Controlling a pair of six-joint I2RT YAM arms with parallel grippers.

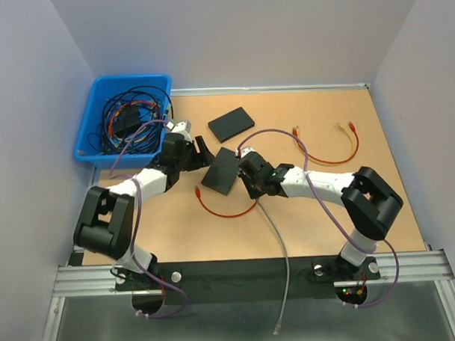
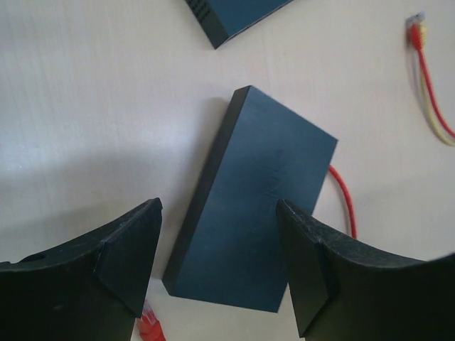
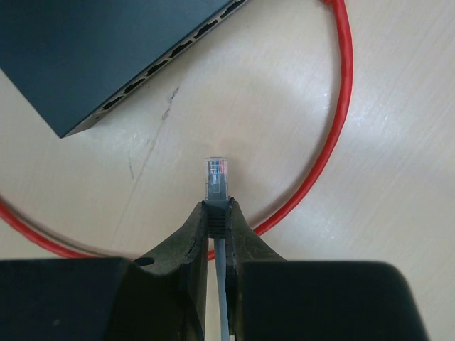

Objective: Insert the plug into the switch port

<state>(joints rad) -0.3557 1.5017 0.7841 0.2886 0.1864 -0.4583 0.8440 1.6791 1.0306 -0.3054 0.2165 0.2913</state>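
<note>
The switch (image 1: pixel 221 171) is a flat black box lying mid-table. Its row of ports (image 3: pixel 170 53) shows along the edge that faces my right gripper. My right gripper (image 3: pixel 217 206) is shut on the grey boot of the plug (image 3: pixel 217 177), whose clear tip points toward the ports and stops a short way from them. The grey cable (image 1: pixel 279 243) trails back off the table's near edge. My left gripper (image 2: pixel 219 206) is open above the table just left of the switch (image 2: pixel 249 220). The fingers do not touch it.
A second black box (image 1: pixel 231 124) lies behind the switch. A red cable (image 1: pixel 225 209) loops on the table in front of the switch and under the plug (image 3: pixel 334 142). Red and yellow cables (image 1: pixel 339 148) lie at the right. A blue bin (image 1: pixel 125 118) of cables stands at the back left.
</note>
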